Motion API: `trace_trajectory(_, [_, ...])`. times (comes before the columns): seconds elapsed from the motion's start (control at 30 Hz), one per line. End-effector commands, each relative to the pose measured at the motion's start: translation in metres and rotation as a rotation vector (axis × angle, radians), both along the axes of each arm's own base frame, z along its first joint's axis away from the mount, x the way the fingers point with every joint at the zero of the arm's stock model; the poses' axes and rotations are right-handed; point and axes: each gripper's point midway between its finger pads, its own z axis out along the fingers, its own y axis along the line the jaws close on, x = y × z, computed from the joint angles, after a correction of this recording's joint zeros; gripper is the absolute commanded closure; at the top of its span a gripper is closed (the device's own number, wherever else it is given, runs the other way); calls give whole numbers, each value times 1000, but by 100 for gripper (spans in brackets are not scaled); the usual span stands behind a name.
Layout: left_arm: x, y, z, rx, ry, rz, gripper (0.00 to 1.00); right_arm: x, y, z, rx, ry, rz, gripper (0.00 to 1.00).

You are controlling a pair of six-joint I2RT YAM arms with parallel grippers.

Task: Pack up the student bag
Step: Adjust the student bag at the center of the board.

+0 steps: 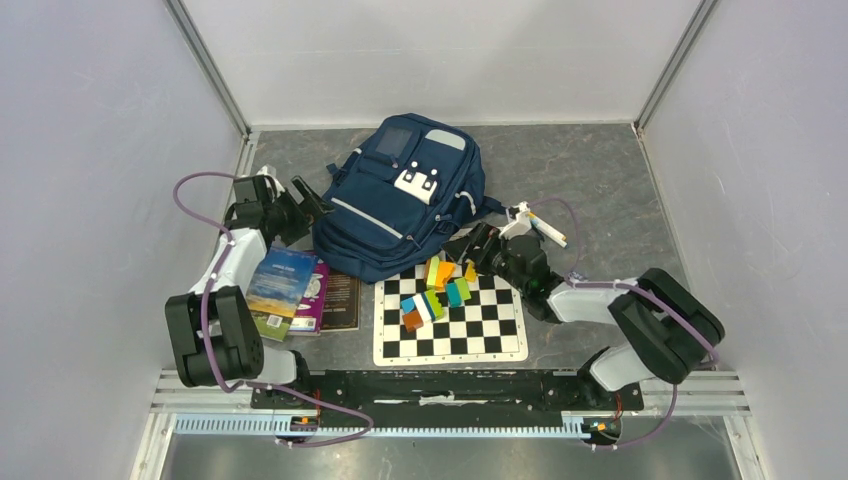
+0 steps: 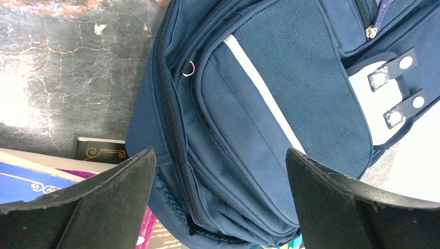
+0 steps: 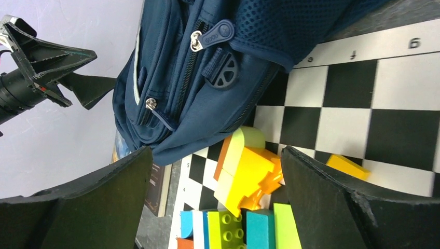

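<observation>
Student bag (image 1: 400, 195) lies flat on the tabletop (image 1: 600, 180), front pockets up, with both tools spread apart.
Your bag's long axis runs diagonally. Its broad end sits near-left, overlapping the far edge of the chessboard (image 1: 450, 335) and the books (image 1: 290, 285); its narrow end points toward the back wall, and its underside is hidden. The left tool (image 1: 310, 200) hangs empty at the bag's left flank. The right tool (image 1: 468, 245) hangs empty at the near-right corner, over the toy blocks (image 1: 440, 290).

Navy student bag (image 1: 375, 235) with grey stripes (image 1: 368, 218), white patch (image 1: 418, 184). Black-and-white checked chessboard (image 1: 470, 335). Bright orange, yellow, lime, teal blocks (image 1: 440, 290). Blue and magenta books (image 1: 285, 285). Dark grey marbled worktop (image 1: 590, 180).
</observation>
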Motion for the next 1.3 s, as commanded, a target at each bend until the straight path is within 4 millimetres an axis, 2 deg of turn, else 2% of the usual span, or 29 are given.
trace_trajectory(0.0, [9, -4, 16, -26, -57, -17, 0, 20, 25, 34, 111, -71, -21, 2])
trace_trajectory(0.17, [7, -5, 3, -37, -2, -31, 0, 30, 41, 14, 109, -17, -21, 2])
trace_trajectory(0.33, [7, -8, -1, -52, 7, -36, 0, 37, 50, -5, 92, 30, -32, 2])
trace_trajectory(0.57, [6, -18, -5, -104, 11, -61, 2, 47, 66, -7, 106, 21, -16, 5])
trace_trajectory(0.67, [5, -28, -3, -125, 9, -96, 4, 52, 75, 10, 146, -19, 5, 17])
trace_trajectory(0.77, [6, -33, 8, -139, -36, -127, 5, 57, 79, 37, 195, -73, 10, 45])
trace_trajectory(0.9, [9, -32, 42, -97, -183, -157, 3, 54, 78, 85, 258, -152, 24, 84])
trace_trajectory(0.97, [8, -24, 57, -34, -244, -135, 2, 48, 74, 113, 284, -199, 37, 96])
trace_trajectory(1.0, [7, -18, 61, 1, -259, -106, 2, 44, 72, 125, 284, -216, 43, 100])
trace_trajectory(1.07, [1, 2, 65, 92, -282, -6, 1, 39, 65, 144, 258, -254, 45, 100])
trace_trajectory(1.17, [-10, 22, 75, 184, -317, 100, 0, 34, 51, 161, 201, -298, 46, 100])
trace_trajectory(1.27, [-16, 22, 77, 188, -331, 103, 0, 32, 39, 154, 132, -290, 97, 100])
